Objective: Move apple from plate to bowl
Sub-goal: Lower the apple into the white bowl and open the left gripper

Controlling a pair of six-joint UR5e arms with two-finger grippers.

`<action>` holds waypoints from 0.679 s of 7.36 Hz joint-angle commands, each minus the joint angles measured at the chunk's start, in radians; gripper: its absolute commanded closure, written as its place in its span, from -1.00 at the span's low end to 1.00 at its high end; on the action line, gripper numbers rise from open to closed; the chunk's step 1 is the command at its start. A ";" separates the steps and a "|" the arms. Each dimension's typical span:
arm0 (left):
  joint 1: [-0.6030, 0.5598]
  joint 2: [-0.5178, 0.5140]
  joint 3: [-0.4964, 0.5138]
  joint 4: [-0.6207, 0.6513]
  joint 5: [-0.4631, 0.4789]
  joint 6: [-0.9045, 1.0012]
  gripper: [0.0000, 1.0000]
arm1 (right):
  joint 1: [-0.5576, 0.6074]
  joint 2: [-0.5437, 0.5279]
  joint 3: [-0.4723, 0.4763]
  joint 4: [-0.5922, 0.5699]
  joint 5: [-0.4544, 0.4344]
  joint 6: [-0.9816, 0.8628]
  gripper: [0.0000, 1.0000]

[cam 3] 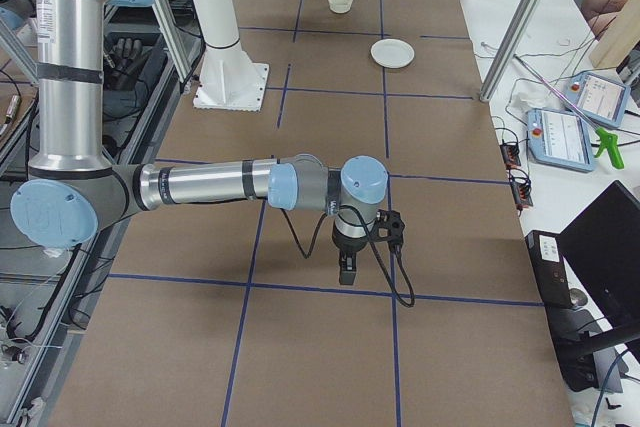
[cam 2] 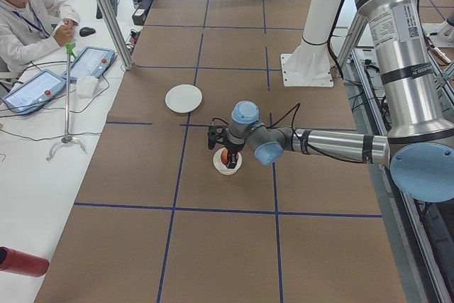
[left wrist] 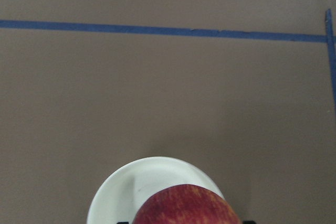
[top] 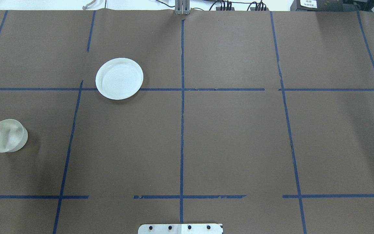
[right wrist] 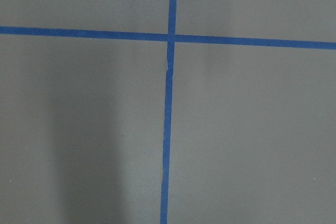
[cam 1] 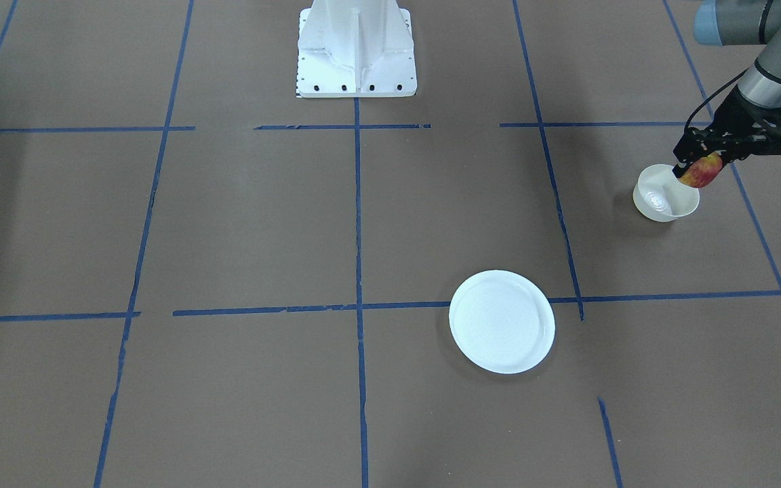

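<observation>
My left gripper (cam 1: 697,165) is shut on the red and yellow apple (cam 1: 704,171) and holds it just above the rim of the small deep white bowl (cam 1: 662,198). In the left wrist view the apple (left wrist: 186,206) sits over the bowl (left wrist: 123,192). The flat white plate (cam 1: 502,321) lies bare near the table's middle, well away from the bowl. In the overhead view the plate (top: 119,78) is at the back left and the bowl (top: 10,136) at the left edge. My right gripper (cam 3: 345,269) shows only in the exterior right view, hanging over bare table; I cannot tell whether it is open or closed.
The white robot base (cam 1: 356,47) stands at the table's middle edge. Blue tape lines cross the brown table cover. An operator (cam 2: 28,12) sits beyond the far side with tablets (cam 2: 89,62) and a stand (cam 2: 67,104).
</observation>
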 commanded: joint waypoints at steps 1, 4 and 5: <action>0.004 -0.056 0.046 -0.006 0.000 -0.014 1.00 | 0.000 0.000 0.001 0.000 0.000 0.000 -1.00; 0.010 -0.075 0.057 -0.001 -0.002 -0.040 1.00 | 0.000 0.000 0.001 0.000 0.000 0.000 -1.00; 0.014 -0.075 0.063 -0.001 -0.002 -0.040 0.65 | 0.000 0.000 0.001 0.000 0.000 0.000 -1.00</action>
